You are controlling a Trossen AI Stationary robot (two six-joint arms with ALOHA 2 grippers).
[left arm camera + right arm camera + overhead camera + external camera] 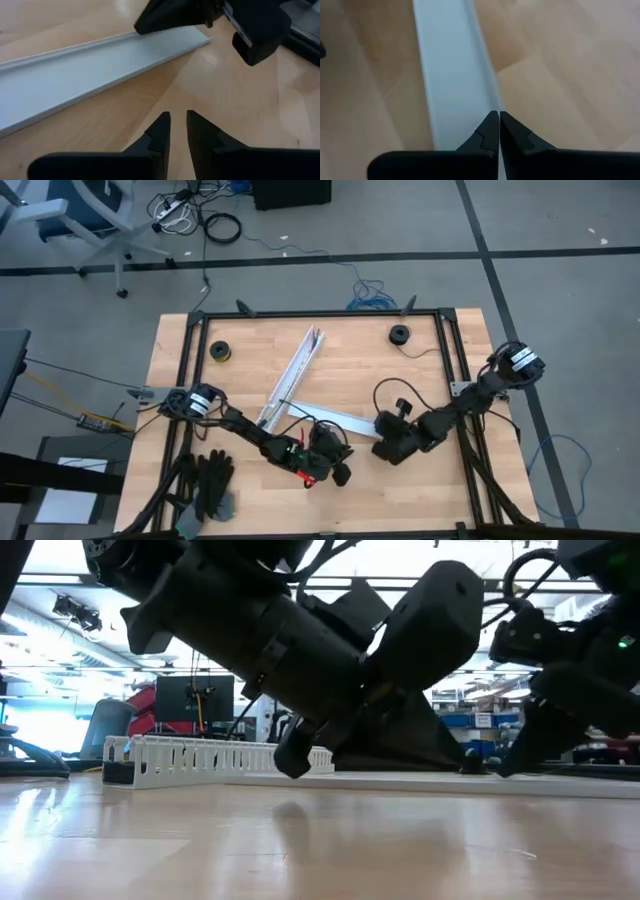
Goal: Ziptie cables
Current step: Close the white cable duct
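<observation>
Notably, thin cables show on the table (420, 395). Left gripper (177, 125), fingers a narrow gap apart and empty, hovers just beside the flat white strip (90, 70). Right gripper (498, 125), fingers pressed together, sits at the strip's edge, seemingly pinning it. Judged preparatory: next, the strip must be positioned.
</observation>
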